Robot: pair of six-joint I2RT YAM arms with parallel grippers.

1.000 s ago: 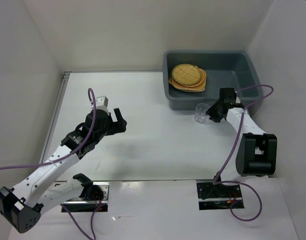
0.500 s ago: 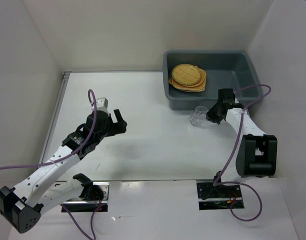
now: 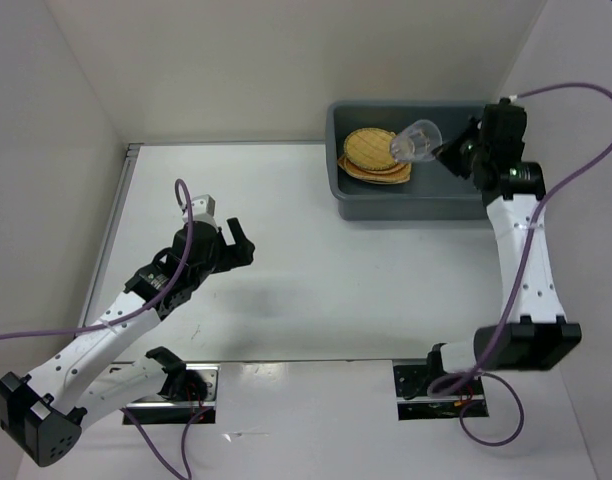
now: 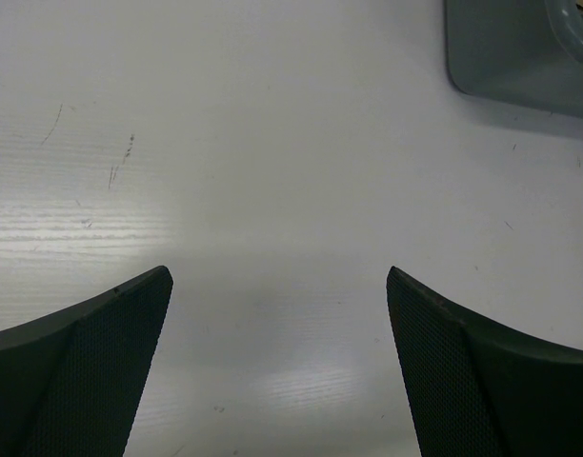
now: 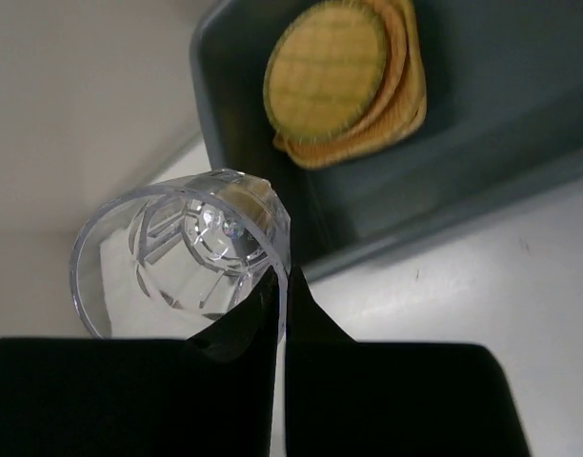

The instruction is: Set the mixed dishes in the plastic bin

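While the left gripper [image 3: 226, 235] idles near left, jaws apart, the right gripper [image 5: 282, 305] pinches the glass cup [image 5: 182, 252] above the far-right plastic bin [image 3: 446, 205], apparently for release beside the woven plates [image 3: 374, 152].

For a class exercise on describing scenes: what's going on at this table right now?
The right gripper is shut on the rim of the clear glass cup, holding it tilted in the air at the plastic bin. A stack of woven plates already lies inside the bin. The left gripper hangs open and empty over the table.
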